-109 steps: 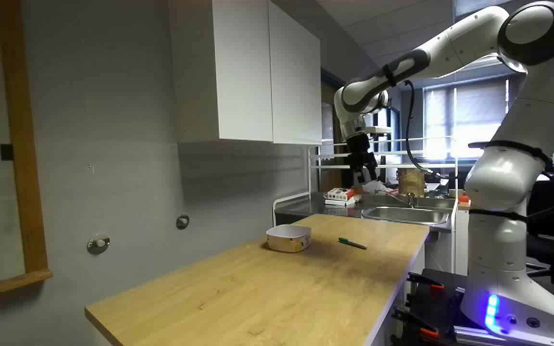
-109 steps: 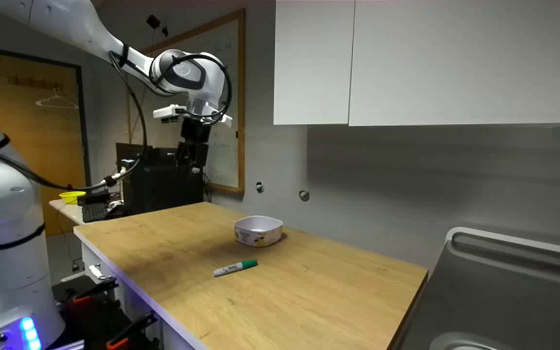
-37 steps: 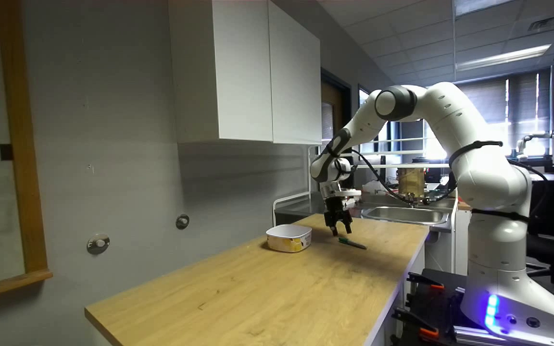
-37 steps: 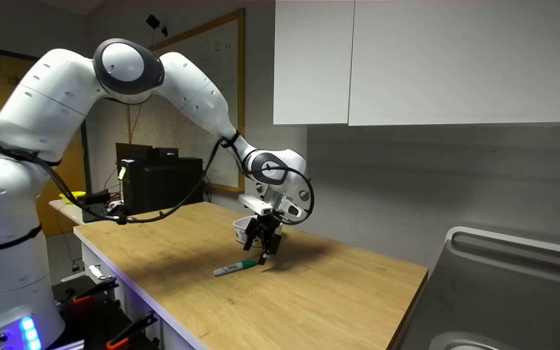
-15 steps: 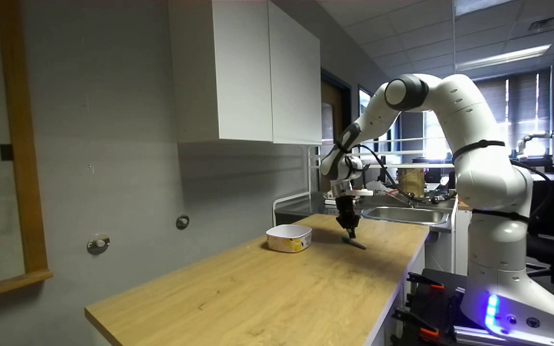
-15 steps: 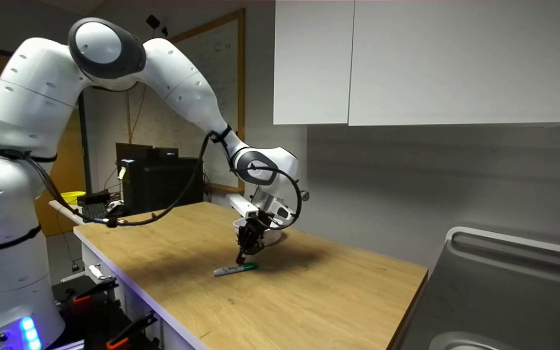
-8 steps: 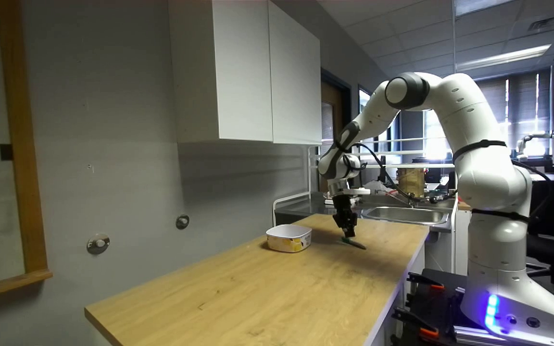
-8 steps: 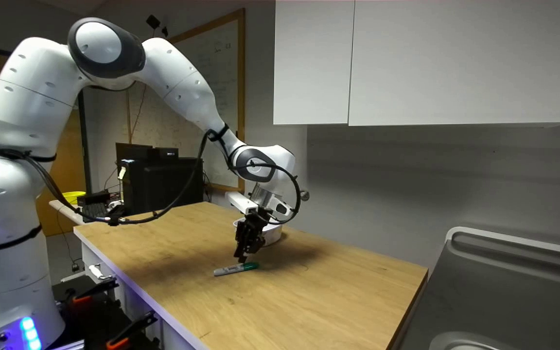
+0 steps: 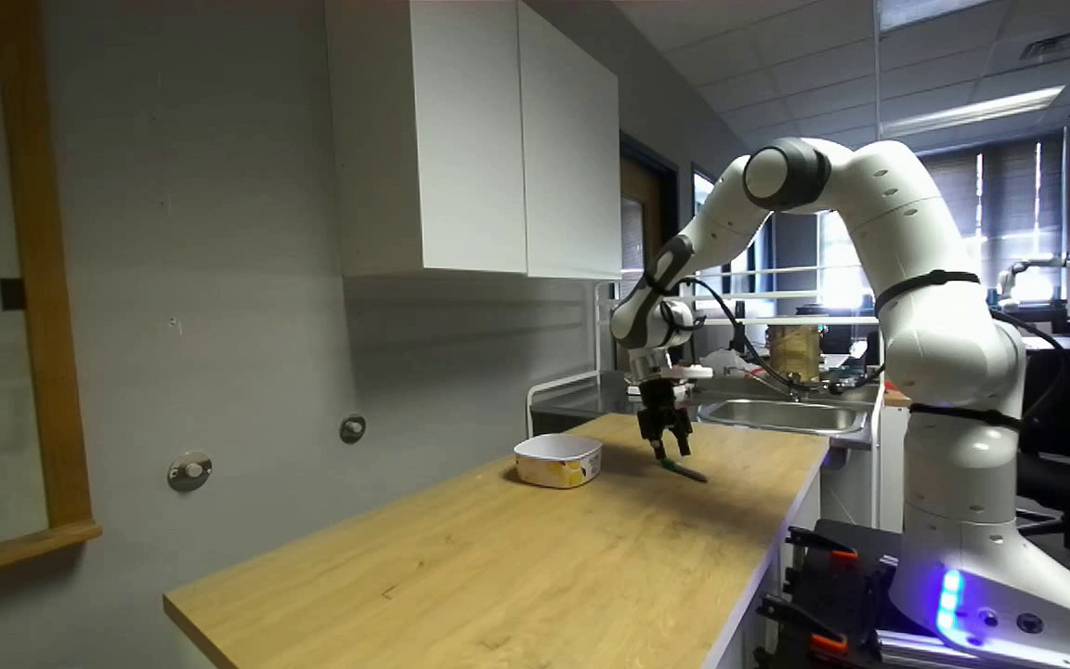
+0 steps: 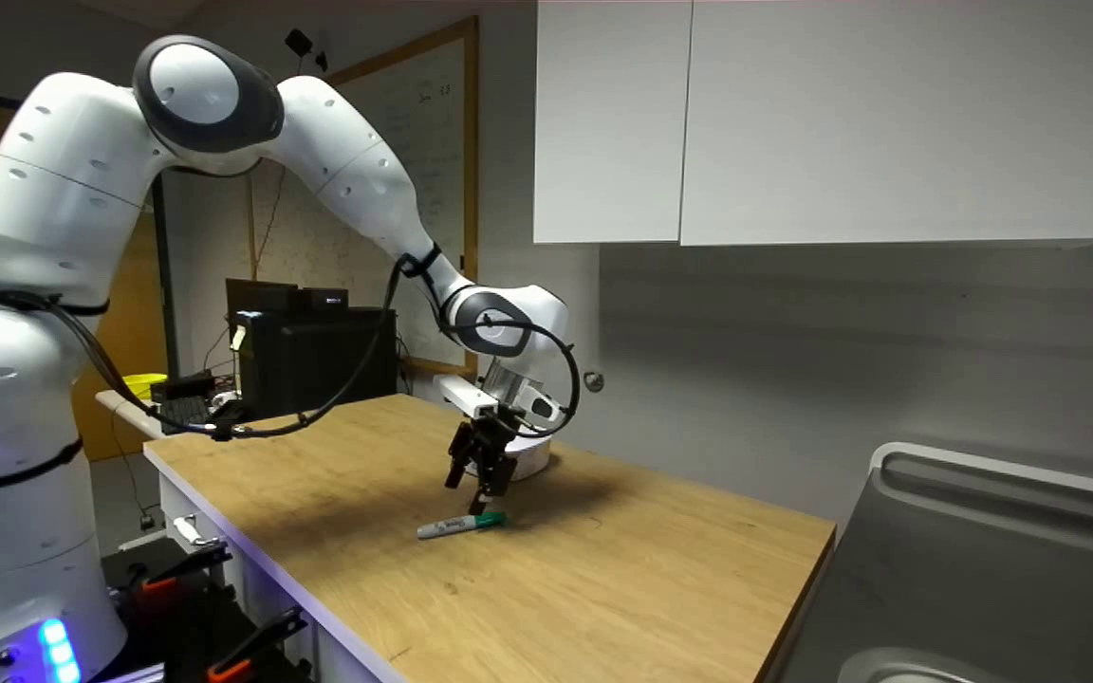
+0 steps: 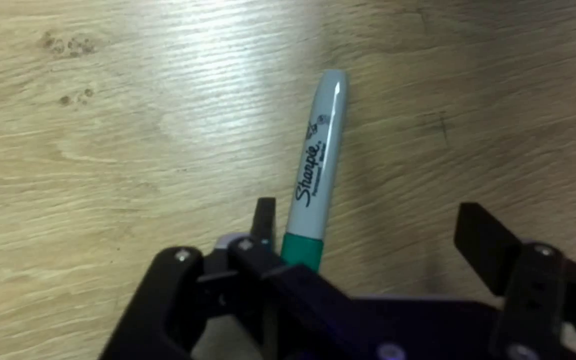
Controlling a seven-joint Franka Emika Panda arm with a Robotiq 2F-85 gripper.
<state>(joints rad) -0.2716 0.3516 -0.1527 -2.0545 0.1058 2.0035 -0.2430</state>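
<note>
Jaws spread wide low over desk (image 9: 461, 576), marker (image 11: 319, 160) lying between them in wrist view, green cap (image 11: 303, 250) close beside one jaw, bowl (image 9: 549, 469) nearby on desk, sink (image 9: 781, 418) beyond.

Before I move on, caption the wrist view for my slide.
Open end effector over a green-capped Sharpie marker lying on a wood-grain tabletop.
</note>
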